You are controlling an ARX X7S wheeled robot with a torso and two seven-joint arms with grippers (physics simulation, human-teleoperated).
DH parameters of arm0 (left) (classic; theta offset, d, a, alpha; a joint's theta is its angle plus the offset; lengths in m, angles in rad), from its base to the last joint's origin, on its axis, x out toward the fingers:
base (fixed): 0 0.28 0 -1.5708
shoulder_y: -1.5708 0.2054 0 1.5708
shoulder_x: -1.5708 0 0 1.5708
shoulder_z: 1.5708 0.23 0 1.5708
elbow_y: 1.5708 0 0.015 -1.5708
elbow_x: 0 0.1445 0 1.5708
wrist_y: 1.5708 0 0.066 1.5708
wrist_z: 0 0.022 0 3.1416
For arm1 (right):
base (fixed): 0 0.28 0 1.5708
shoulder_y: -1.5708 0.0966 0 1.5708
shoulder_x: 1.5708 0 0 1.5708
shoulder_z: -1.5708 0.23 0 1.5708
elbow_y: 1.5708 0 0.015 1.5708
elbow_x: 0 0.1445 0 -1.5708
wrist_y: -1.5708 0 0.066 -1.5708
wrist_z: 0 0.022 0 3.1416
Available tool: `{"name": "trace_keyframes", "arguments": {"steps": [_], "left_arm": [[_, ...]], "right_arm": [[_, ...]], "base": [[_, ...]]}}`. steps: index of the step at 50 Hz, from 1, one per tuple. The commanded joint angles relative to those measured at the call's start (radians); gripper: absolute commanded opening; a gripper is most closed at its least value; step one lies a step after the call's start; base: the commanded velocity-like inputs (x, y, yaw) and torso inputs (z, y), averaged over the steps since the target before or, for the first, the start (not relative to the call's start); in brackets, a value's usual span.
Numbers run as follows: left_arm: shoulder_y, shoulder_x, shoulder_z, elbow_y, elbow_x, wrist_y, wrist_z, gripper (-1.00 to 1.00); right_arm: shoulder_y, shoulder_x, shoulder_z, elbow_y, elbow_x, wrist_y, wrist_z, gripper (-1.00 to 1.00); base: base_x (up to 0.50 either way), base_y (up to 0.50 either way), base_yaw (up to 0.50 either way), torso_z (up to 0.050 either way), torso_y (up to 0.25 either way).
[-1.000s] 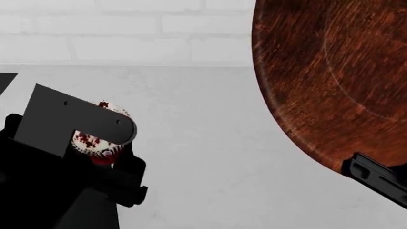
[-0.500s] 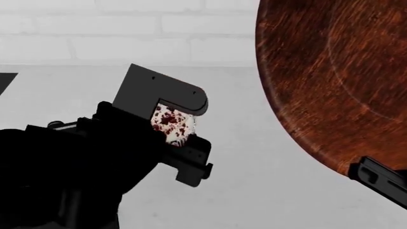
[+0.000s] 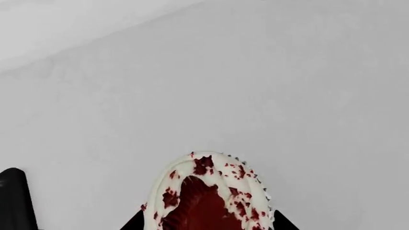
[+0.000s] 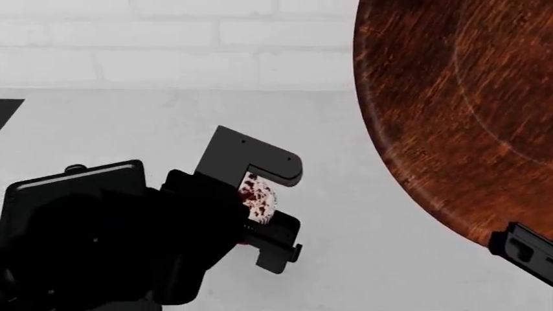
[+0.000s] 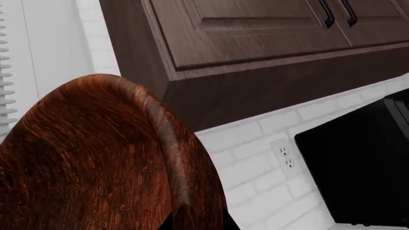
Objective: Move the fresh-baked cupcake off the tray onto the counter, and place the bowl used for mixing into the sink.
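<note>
My left gripper [image 4: 263, 194] is shut on the cupcake [image 4: 258, 196], white frosting with dark red crumbs, and holds it just above the white-grey counter [image 4: 346, 227]. In the left wrist view the cupcake [image 3: 208, 194] fills the space between the jaws over bare counter [image 3: 255, 86]. My right gripper [image 4: 519, 249] is shut on the rim of the large reddish-brown wooden bowl [image 4: 458, 110], held up high at the right. In the right wrist view the bowl [image 5: 96, 163] is tilted on edge, its rim between the jaws. The tray is on the counter at the left, and the sink is out of view.
A white brick wall [image 4: 173, 45] runs behind the counter. A dark corner [image 4: 7, 109] shows at the far left edge. The right wrist view shows dark wood cabinets [image 5: 255, 43], a wall outlet [image 5: 285, 157] and a black appliance [image 5: 357, 167].
My left gripper has carried the cupcake to the right and lowered it toward the counter. The bowl and right gripper have shifted slightly right.
</note>
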State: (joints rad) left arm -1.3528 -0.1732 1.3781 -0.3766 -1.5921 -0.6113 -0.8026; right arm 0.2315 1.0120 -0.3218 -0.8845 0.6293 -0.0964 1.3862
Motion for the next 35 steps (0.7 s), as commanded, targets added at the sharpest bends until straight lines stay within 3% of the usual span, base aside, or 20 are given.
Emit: {"name": "trace_keyframes", "arguments": {"steps": [1, 8, 9, 15, 20, 27, 32, 35], "left_arm": [[0.053, 0.028, 0.038, -0.147, -0.002, 0.030, 0.088, -1.00], [0.074, 0.046, 0.051, -0.194, 0.014, 0.040, 0.135, -1.00], [0.073, 0.043, 0.049, -0.187, 0.004, 0.031, 0.136, 1.00], [0.034, -0.044, 0.011, 0.022, -0.010, 0.041, 0.027, 1.00], [-0.050, -0.176, -0.089, 0.349, -0.072, 0.059, -0.121, 1.00], [-0.234, -0.338, -0.260, 0.798, -0.322, 0.052, -0.422, 1.00], [-0.384, -0.397, -0.361, 0.994, -0.511, 0.091, -0.607, 1.00], [-0.550, -0.432, -0.414, 1.089, -0.684, 0.144, -0.759, 1.00]], "right_arm": [[-0.007, 0.002, 0.023, -0.016, -0.014, 0.007, -0.001, -1.00], [-0.026, 0.007, 0.039, -0.013, -0.006, -0.009, -0.004, -1.00], [-0.029, 0.008, 0.042, -0.014, -0.008, -0.009, -0.001, -1.00], [-0.006, -0.008, 0.029, -0.005, -0.006, 0.008, -0.014, -1.00], [0.011, -0.017, 0.014, -0.010, -0.009, 0.033, -0.019, -1.00], [0.038, -0.037, -0.006, -0.007, -0.011, 0.059, -0.032, -1.00], [0.043, -0.047, -0.017, -0.012, -0.025, 0.071, -0.037, -1.00], [0.060, -0.057, -0.028, -0.004, -0.020, 0.084, -0.047, -1.00]], "base": [[0.00, 0.00, 0.00, 0.000, 0.000], [0.00, 0.00, 0.00, 0.000, 0.000], [0.00, 0.00, 0.00, 0.000, 0.000], [0.00, 0.00, 0.00, 0.000, 0.000], [0.00, 0.00, 0.00, 0.000, 0.000], [0.00, 0.00, 0.00, 0.000, 0.000], [0.00, 0.00, 0.00, 0.000, 0.000], [0.00, 0.00, 0.00, 0.000, 0.000]]}}
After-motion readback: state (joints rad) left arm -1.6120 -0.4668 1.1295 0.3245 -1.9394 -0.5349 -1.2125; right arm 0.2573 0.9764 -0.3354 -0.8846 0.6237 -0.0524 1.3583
